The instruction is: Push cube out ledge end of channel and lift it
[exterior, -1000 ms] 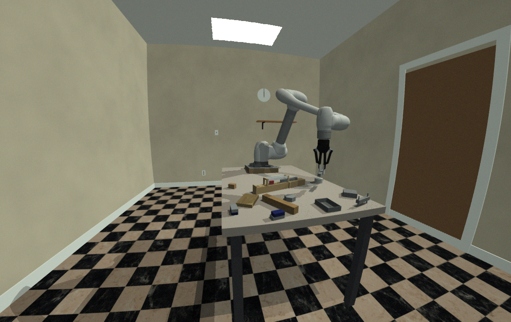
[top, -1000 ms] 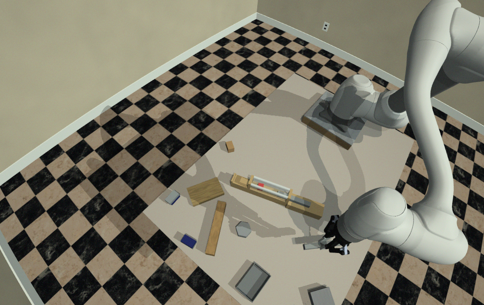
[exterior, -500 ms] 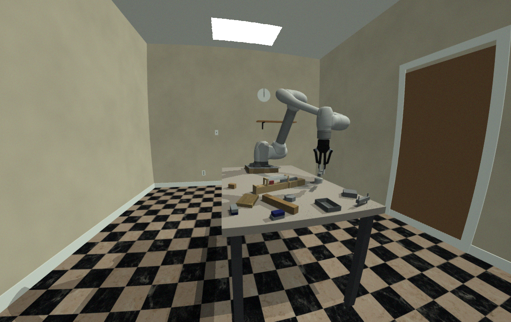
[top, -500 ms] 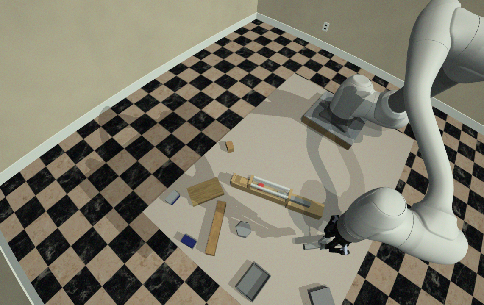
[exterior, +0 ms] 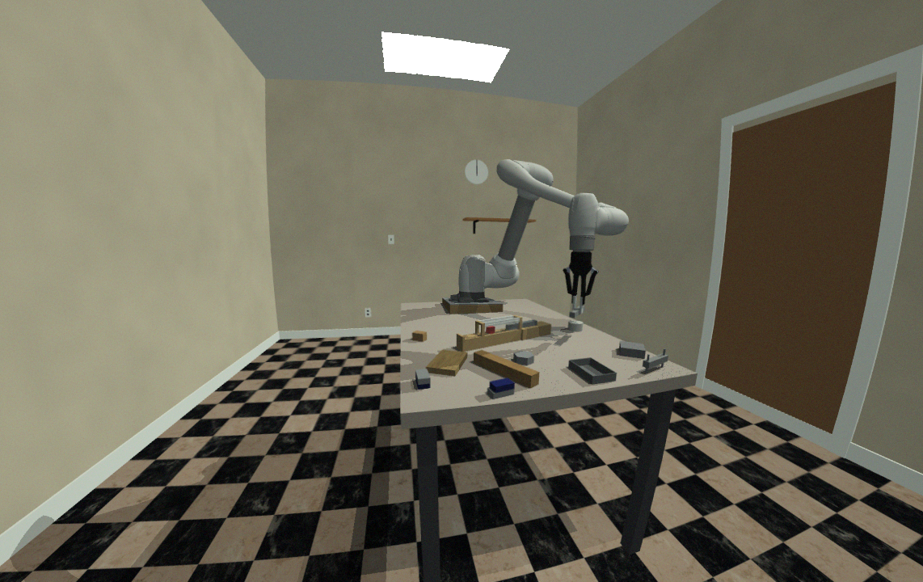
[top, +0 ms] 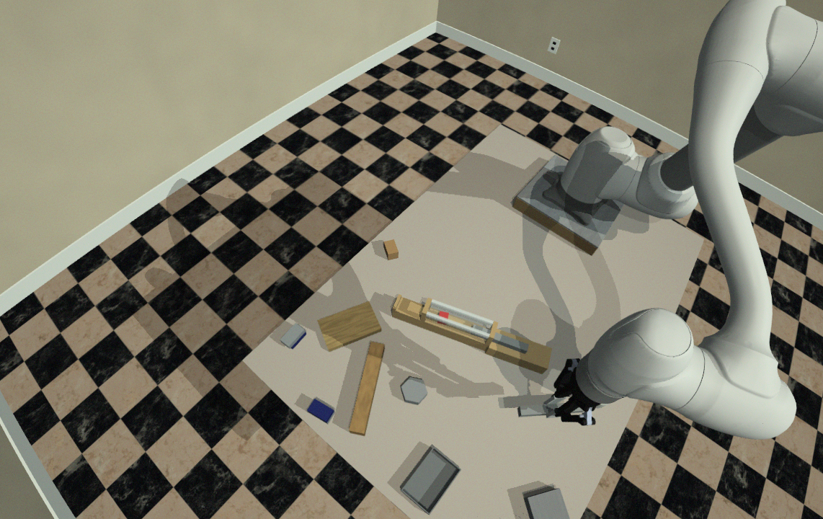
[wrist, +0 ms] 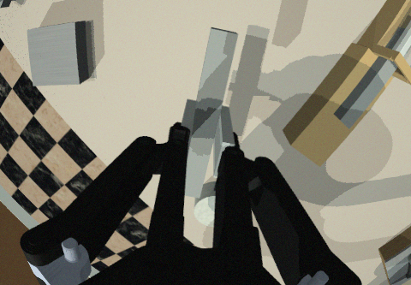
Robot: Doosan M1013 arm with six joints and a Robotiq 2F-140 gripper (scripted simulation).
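Note:
A small red cube [top: 443, 315] sits inside the long wooden channel [top: 469, 326] in the middle of the table, under clear rails, nearer the channel's far-left end. The channel also shows in the exterior view [exterior: 504, 329], and its near end shows in the wrist view [wrist: 348, 92]. My gripper [top: 569, 401] points down beyond the channel's right end, outside it. It is shut on a slim grey stick [wrist: 214, 80], which sticks out sideways from the fingers, roughly level, above the table [exterior: 569, 318].
A wooden plank [top: 367, 386], a wooden board [top: 349, 324], a grey hexagon [top: 413, 389], a blue block [top: 320, 409] and a small wooden cube [top: 390, 248] lie left of the channel. A grey tray [top: 429, 478] and a grey block [wrist: 60, 52] are near the front edge.

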